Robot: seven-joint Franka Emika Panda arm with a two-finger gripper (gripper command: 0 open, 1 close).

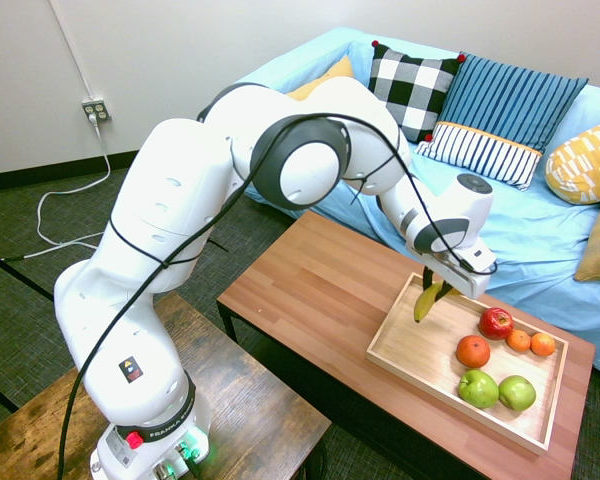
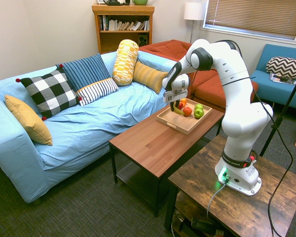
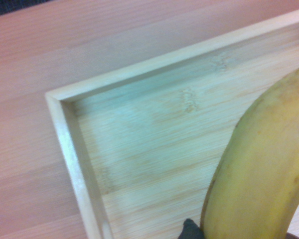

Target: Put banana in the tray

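Right: tool [image 1: 439,286] clamps banana [image 1: 427,303] mid-body, lower right of frame; likely light, soft, bruises easily.

Reads bright and evenly lit in both exterior views, falls dark beneath the coffee table [image 1: 320,270], and glows green at the robot's base [image 1: 145,440], lower left in the first. Turns soft and hazy in the wrist view, tinged pink at upper left and greenish mid-frame, with faint shadow inside the tray [image 3: 139,69].

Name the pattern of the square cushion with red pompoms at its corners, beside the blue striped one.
Black-and-white check; clearest in the second exterior view.
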